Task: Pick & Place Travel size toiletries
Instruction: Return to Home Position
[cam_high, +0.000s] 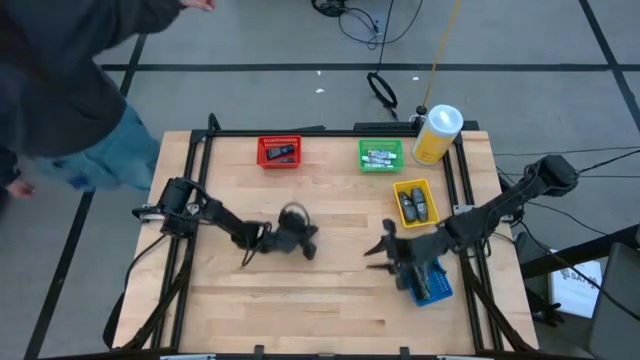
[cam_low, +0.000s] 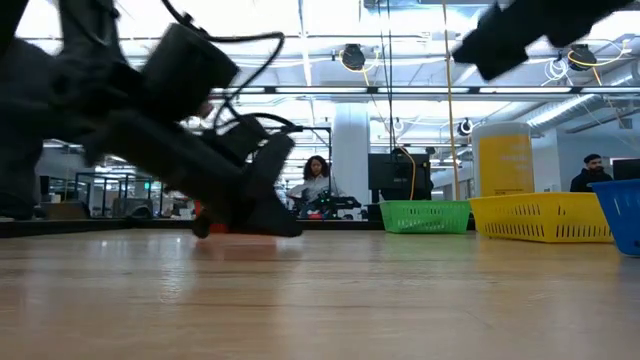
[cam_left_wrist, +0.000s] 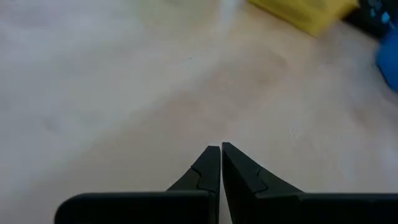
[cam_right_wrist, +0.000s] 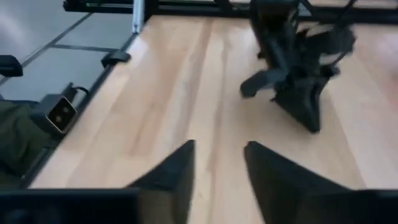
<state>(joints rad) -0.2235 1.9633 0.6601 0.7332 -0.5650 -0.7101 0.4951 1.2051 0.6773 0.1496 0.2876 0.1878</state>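
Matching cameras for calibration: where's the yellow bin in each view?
High view: yellow bin on the table's right part, between the green bin and the blue bin.
Low view: right side, just left of the blue bin.
Left wrist view: at the top edge, right of middle.
Right wrist view: not in it; it shows the left arm.
Shared landmark: the blue bin beside it.

an open-plan lab: a monitor (cam_low: 389, 177) and a person (cam_low: 315, 180) behind, strip lights (cam_low: 250, 42) overhead, cables (cam_high: 350, 16) across grey floor (cam_high: 250, 40).
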